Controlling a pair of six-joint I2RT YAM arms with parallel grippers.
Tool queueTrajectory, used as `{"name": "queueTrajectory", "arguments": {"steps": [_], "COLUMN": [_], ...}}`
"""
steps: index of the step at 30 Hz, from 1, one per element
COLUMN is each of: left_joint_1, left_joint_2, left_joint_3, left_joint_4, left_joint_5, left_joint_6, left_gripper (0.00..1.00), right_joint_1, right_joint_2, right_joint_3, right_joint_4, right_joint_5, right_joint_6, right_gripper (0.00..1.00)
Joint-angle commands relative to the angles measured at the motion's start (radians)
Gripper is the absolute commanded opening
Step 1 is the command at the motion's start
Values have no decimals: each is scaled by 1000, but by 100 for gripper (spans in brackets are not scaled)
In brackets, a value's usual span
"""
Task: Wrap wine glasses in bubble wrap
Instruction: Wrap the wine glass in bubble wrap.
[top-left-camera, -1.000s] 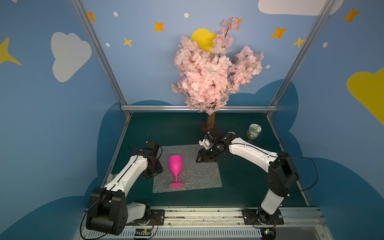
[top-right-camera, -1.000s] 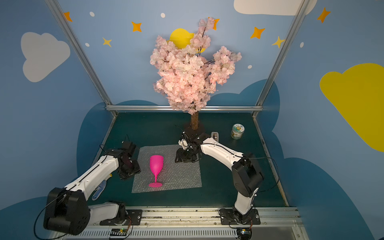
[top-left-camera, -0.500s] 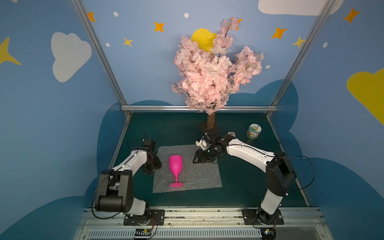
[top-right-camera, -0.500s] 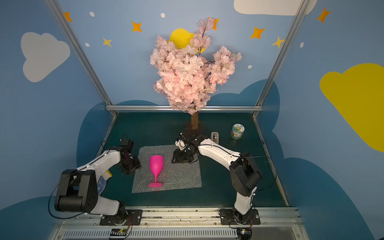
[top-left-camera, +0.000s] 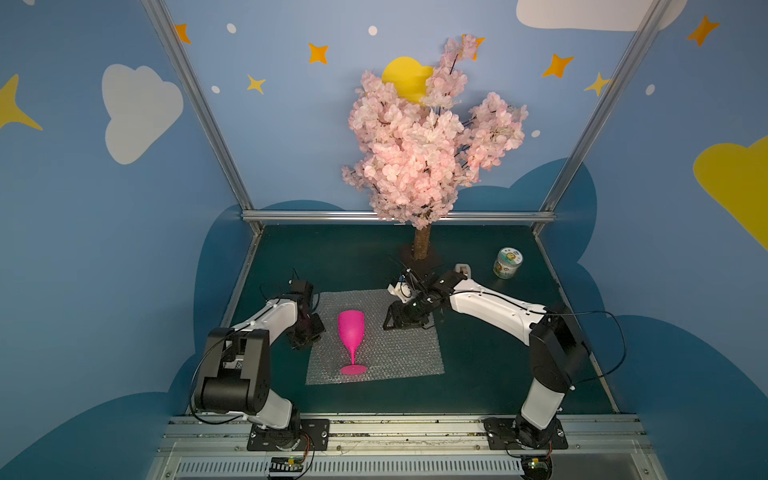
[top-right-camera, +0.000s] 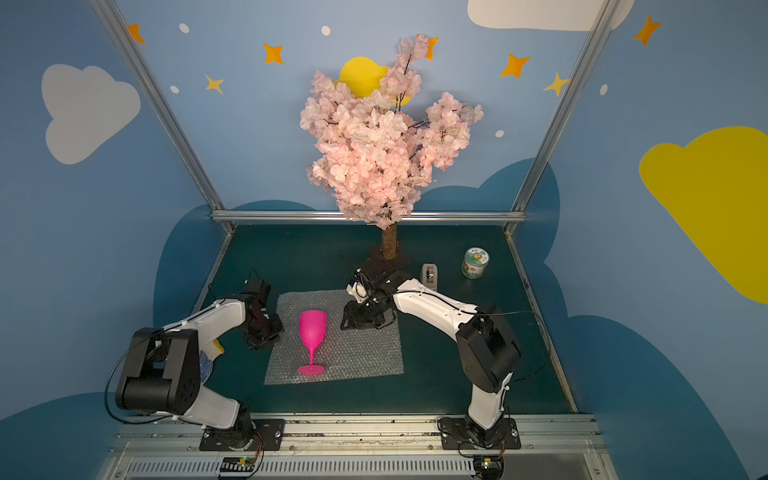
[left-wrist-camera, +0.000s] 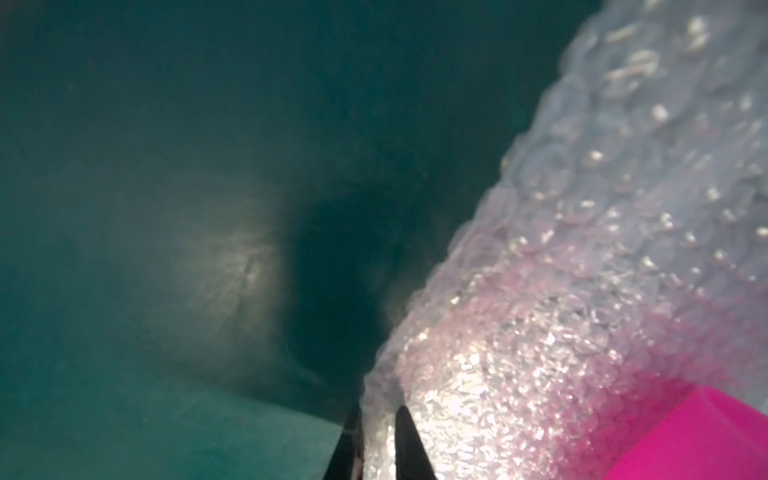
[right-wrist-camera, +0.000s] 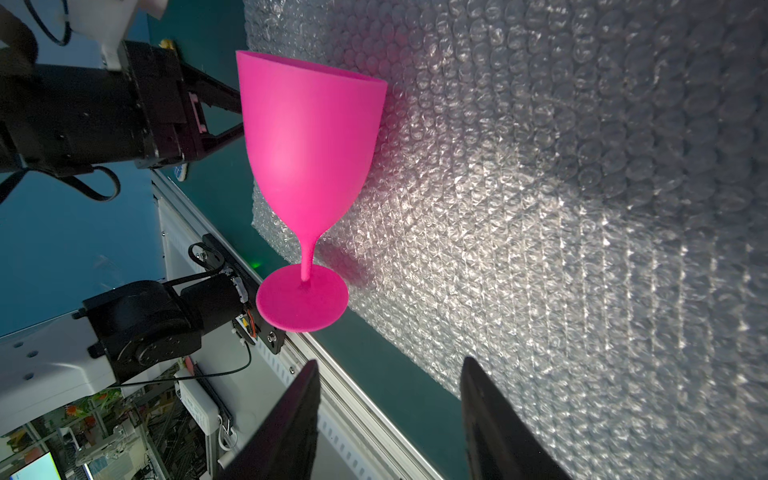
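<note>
Green-matted table (top-left-camera: 478, 365) is carrying everything. Pink blossom tree (top-left-camera: 424, 145) is standing at the middle of the table's far edge. Bubble wrap (top-left-camera: 399, 353) is lying spread out, left of centre and nearer the front edge than the far one. Left gripper (left-wrist-camera: 376, 419) is working at the sheet's left edge: fingers (left-wrist-camera: 409, 444) pressed together, pinching that edge of the film, just beside the goblet's cup. Right gripper (right-wrist-camera: 390, 360) is hanging over the sheet's far right corner, jaws spread, nothing between them; it is not touching the film. Hot-pink goblet (top-left-camera: 351, 332) is lying on its side on the left half of the sheet, rim pointing to the far edge, round foot near the sheet's front edge. Green-labelled jar (top-left-camera: 508, 262) is standing near the far right corner. White tape dispenser (top-right-camera: 429, 274) is sitting between jar and tree trunk.
</note>
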Motion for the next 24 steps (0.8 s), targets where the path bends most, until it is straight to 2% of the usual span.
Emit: {"name": "queueTrajectory", "arguments": {"steps": [1, 6, 10, 17, 24], "left_joint_1": [-22, -68, -112, -191, -268], "left_joint_2": [-35, -143, -242, -339, -318], "left_joint_3": [-5, 9, 1, 24, 90], "left_joint_4": [-35, -106, -145, -193, -209], "left_joint_5": [13, 15, 28, 49, 65], "left_joint_6": [12, 9, 6, -36, -126], "left_gripper": [5, 4, 4, 4, 5], "right_joint_1": [13, 38, 54, 76, 88], "right_joint_2": [-6, -6, 4, 95, 163], "right_joint_3": [-2, -4, -23, 6, 37], "right_joint_4": [10, 38, 128, 206, 253], "right_joint_5": [-14, -35, -81, -100, -115], "right_joint_6": [11, 26, 66, 107, 125], "right_gripper": [54, 53, 47, 44, 36]}}
